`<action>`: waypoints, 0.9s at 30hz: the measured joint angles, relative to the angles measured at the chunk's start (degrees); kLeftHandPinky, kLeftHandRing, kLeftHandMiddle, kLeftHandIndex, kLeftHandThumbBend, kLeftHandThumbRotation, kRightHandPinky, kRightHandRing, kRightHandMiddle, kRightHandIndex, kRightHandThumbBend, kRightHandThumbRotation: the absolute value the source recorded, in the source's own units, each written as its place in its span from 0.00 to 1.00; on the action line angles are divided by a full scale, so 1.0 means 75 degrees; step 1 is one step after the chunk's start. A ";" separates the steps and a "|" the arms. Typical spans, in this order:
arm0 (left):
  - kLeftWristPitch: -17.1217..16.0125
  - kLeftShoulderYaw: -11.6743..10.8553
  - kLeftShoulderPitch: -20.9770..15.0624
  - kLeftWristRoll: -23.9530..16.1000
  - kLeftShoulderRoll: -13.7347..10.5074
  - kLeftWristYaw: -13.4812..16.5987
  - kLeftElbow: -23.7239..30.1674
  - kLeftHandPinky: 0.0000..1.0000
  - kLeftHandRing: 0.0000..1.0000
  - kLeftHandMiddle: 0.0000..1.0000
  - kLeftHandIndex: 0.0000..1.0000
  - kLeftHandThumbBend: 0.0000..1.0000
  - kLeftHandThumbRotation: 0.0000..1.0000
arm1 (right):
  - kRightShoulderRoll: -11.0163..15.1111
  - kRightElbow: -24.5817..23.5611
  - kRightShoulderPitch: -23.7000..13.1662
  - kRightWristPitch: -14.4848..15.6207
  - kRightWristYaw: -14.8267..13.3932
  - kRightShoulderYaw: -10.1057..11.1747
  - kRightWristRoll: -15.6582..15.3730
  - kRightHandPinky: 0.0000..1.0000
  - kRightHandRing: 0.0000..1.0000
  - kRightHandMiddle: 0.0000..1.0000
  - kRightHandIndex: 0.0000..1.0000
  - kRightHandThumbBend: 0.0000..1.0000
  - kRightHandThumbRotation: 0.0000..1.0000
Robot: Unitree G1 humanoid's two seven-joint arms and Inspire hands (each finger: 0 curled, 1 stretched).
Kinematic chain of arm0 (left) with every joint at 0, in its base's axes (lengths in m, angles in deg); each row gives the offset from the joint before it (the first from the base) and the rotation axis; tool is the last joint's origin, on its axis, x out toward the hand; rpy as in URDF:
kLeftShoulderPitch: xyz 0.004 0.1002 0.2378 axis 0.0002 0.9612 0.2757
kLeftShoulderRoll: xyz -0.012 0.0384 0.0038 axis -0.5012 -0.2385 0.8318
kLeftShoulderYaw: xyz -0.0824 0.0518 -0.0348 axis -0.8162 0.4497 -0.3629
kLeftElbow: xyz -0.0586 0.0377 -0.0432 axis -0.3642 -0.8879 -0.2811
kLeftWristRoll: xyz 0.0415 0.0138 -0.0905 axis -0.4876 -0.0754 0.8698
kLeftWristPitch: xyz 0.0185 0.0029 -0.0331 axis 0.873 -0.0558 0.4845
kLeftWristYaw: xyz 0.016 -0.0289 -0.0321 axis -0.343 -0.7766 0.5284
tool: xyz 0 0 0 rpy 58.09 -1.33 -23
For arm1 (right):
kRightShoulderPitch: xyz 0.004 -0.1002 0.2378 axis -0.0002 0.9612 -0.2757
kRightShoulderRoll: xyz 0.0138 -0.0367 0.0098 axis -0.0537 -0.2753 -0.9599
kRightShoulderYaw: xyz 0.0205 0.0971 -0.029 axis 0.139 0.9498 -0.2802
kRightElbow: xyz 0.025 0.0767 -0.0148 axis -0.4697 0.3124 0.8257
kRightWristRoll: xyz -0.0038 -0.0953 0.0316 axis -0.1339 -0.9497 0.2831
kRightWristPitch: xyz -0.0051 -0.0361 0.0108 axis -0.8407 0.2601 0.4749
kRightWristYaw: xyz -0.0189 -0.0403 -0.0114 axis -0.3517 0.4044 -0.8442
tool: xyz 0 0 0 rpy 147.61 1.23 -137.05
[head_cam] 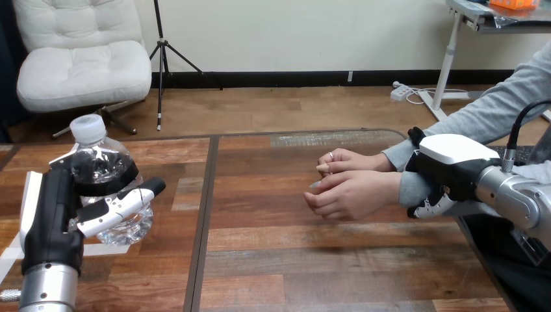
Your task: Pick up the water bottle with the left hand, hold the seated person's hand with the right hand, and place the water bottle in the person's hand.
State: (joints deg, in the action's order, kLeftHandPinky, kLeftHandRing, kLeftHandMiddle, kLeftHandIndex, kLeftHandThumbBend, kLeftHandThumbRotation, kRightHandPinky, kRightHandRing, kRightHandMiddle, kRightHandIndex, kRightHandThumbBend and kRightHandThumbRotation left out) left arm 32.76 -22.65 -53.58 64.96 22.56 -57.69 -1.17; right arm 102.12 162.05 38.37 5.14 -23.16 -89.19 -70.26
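Water bottle point(97, 161) sits gripped in the left robot hand point(53, 214). Right robot hand point(451, 162) curls round the person's wrist point(404, 188)

Bottle point(97, 166) at 9 o'clock in left hand point(57, 218); person's hands point(351, 192) at 3 o'clock over bench point(292, 260), right hand point(449, 166) round wrist point(407, 188).

1 water bottle point(97, 161), clear, with 1 white cap point(88, 127). 2 robot hands: 1 left robot hand point(57, 218) curled round the bottle, 1 right robot hand point(451, 166) wrapped on the person's wrist point(408, 188). 2 hands of the person, 1 upper hand point(347, 161) and 1 lower hand point(354, 194), close together. 1 wooden counter point(325, 266).
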 measured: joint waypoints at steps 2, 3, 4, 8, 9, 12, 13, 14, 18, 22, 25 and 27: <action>0.0000 0.0000 0.0000 0.0000 0.0000 0.0000 0.0000 0.31 0.36 0.40 0.41 0.68 0.00 | 0.0000 0.0000 0.0000 0.0000 0.0000 0.0000 0.0004 0.22 0.28 0.35 0.36 0.46 0.00; 0.0000 0.0000 0.0000 0.0000 0.0000 0.0000 0.0000 0.31 0.36 0.40 0.41 0.68 0.00 | 0.0000 0.0000 0.0000 0.0000 0.0000 0.0000 0.0006 0.22 0.28 0.35 0.36 0.46 0.00; 0.0000 0.0000 0.0000 0.0002 0.0000 0.0000 0.0000 0.31 0.36 0.40 0.41 0.68 0.00 | 0.0000 0.0000 0.0000 0.0000 0.0000 0.0000 0.0007 0.22 0.28 0.35 0.36 0.46 0.00; 0.0000 0.0000 0.0000 0.0001 0.0000 0.0001 0.0000 0.31 0.36 0.40 0.41 0.69 0.00 | 0.0000 0.0000 0.0000 -0.0005 0.0000 0.0000 0.0013 0.22 0.27 0.34 0.36 0.47 0.00; 0.0000 0.0000 0.0000 -0.0004 0.0000 0.0003 0.0000 0.31 0.36 0.40 0.41 0.69 0.00 | 0.0000 0.0000 0.0000 -0.0009 -0.0001 0.0000 0.0013 0.22 0.27 0.34 0.36 0.47 0.00; 0.0000 0.0000 0.0000 -0.0032 0.0000 0.0014 0.0000 0.31 0.36 0.40 0.41 0.69 0.00 | 0.0000 0.0000 0.0000 -0.0022 -0.0012 0.0000 0.0013 0.22 0.27 0.34 0.36 0.47 0.00; 0.0001 0.0000 0.0000 -0.0040 0.0000 0.0017 0.0000 0.31 0.36 0.40 0.41 0.69 0.00 | 0.0000 0.0000 0.0000 -0.0026 -0.0015 0.0000 0.0013 0.22 0.27 0.34 0.36 0.47 0.00; 0.0001 0.0000 0.0000 -0.0051 0.0000 0.0020 0.0000 0.31 0.36 0.40 0.41 0.69 0.00 | 0.0000 0.0000 0.0000 -0.0029 -0.0017 0.0000 0.0013 0.22 0.27 0.34 0.36 0.47 0.00; 0.0001 0.0000 0.0000 -0.0061 0.0000 0.0022 0.0000 0.31 0.36 0.40 0.41 0.68 0.00 | 0.0000 0.0000 0.0000 -0.0042 -0.0028 0.0000 0.0014 0.21 0.26 0.33 0.35 0.47 0.00; 0.0001 0.0000 0.0000 -0.0061 0.0000 0.0022 0.0000 0.31 0.36 0.40 0.41 0.68 0.00 | 0.0000 0.0000 0.0000 -0.0055 -0.0039 0.0000 0.0014 0.21 0.26 0.33 0.35 0.47 0.00; 0.0001 0.0000 0.0000 -0.0061 0.0000 0.0022 0.0000 0.31 0.36 0.40 0.41 0.68 0.00 | 0.0000 0.0000 0.0000 -0.0055 -0.0040 0.0003 0.0017 0.20 0.26 0.33 0.36 0.47 0.00; 0.0001 0.0000 0.0000 -0.0061 0.0000 0.0022 0.0000 0.31 0.36 0.40 0.41 0.68 0.00 | 0.0000 0.0000 0.0000 -0.0055 -0.0040 0.0004 0.0017 0.20 0.26 0.33 0.36 0.47 0.00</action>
State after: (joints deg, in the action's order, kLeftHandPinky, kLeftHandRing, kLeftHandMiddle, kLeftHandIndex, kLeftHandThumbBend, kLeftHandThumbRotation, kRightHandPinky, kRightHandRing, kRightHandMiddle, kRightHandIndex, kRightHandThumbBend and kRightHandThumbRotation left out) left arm 32.77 -22.65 -53.58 64.50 22.56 -57.53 -1.17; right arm 102.12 162.05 38.37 4.72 -23.45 -89.16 -70.13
